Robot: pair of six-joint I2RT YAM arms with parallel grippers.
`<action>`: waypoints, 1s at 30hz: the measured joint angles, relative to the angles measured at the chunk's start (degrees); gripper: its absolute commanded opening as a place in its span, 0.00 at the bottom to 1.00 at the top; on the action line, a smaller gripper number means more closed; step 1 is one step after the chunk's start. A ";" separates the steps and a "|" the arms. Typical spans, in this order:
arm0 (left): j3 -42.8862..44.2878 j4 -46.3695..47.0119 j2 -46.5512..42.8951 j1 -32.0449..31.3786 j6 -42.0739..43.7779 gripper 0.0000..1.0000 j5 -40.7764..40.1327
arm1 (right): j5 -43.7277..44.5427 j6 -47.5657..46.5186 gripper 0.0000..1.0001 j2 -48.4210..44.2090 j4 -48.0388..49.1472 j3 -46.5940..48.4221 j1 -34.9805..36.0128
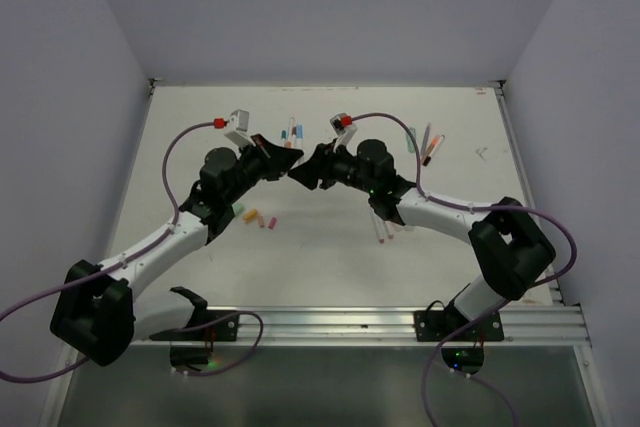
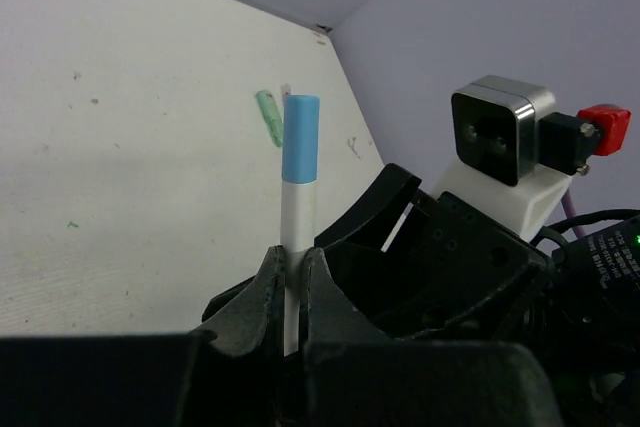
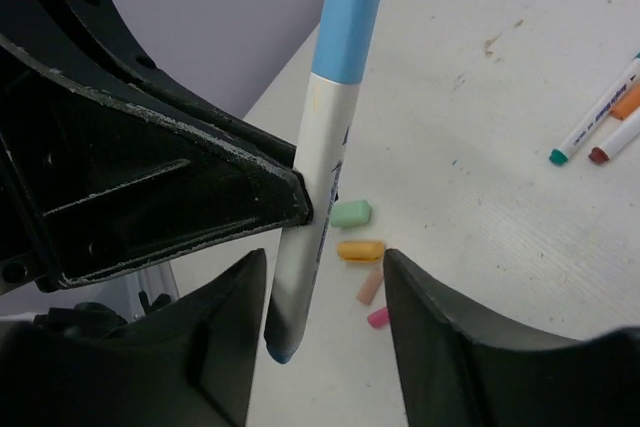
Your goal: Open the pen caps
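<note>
A white-barrelled pen (image 2: 297, 212) with a light blue cap (image 2: 301, 137) stands upright out of my left gripper (image 2: 290, 257), which is shut on its barrel. In the right wrist view the same pen (image 3: 325, 157) runs down from its blue cap (image 3: 350, 17), past the left gripper's finger (image 3: 200, 177), to a dark blue end. That end sits between the jaws of my right gripper (image 3: 325, 277), close to the left finger, with a gap to the other. In the top view both grippers (image 1: 290, 162) (image 1: 302, 173) meet nose to nose above the table's middle.
Loose caps lie on the table below: green (image 3: 351, 213), orange (image 3: 360, 250), pale pink (image 3: 370, 285), bright pink (image 3: 378, 317). More pens lie at the back (image 1: 290, 132), at the back right (image 1: 430, 147) and under the right arm (image 1: 385, 229). A green highlighter (image 2: 268, 117) lies far off.
</note>
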 measured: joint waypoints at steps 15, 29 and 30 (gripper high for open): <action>-1.60 1.14 -2.05 -0.17 3.39 0.47 0.90 | -2.64 -1.51 0.00 -0.24 -0.17 0.48 0.17; 2.69 -1.07 -1.68 -0.31 8.31 0.71 1.84 | -7.06 -7.10 0.00 -6.80 -7.89 -2.60 0.20; 2.89 -1.03 -1.38 -0.28 8.31 0.67 2.08 | -7.50 -7.37 0.00 -7.02 -8.31 -2.62 0.20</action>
